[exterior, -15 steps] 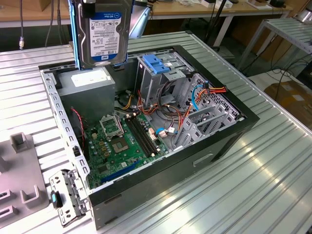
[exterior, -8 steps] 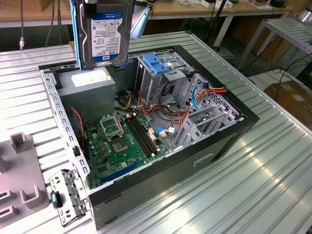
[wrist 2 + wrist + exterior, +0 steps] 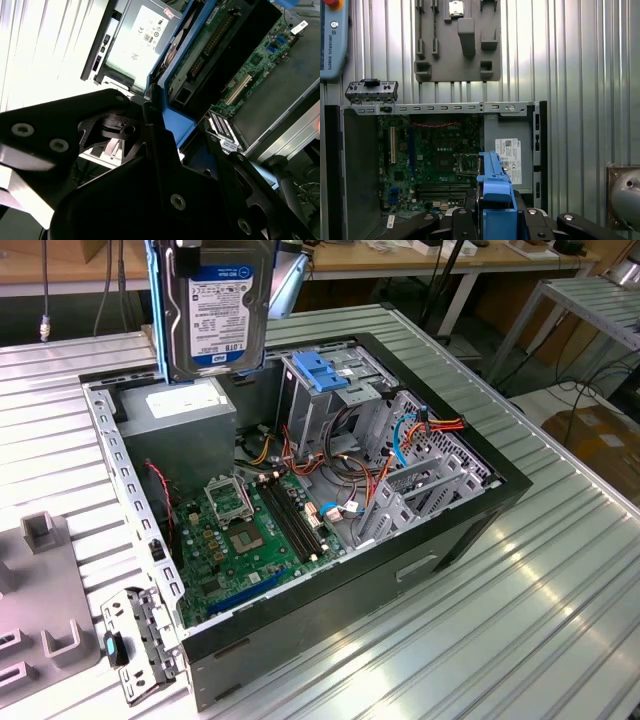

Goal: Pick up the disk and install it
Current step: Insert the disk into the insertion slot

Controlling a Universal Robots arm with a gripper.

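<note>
Disk was held on edge, high above the open case, with its label turned towards the exterior view. The claw was closed on it. In the first wrist view black fingers were pressed against both sides of the blue-railed body, which hung straight down from the wrist. The grip appeared to be taken at one end, probably so that the other end was left free to be entered first.

The case was laid on its side on the ribbed table with the panel off, so the inside could be reached from above. In the exterior view the disk was placed over the supply, at the case's far corner. The bay, marked by its light-blue latch, was seen just to the exterior view's right of it. No part of the disk was inside the bay, so pick-up was judged done and installing not yet.

The height was likely kept so that the supply and the cables beside the board were cleared.
</note>
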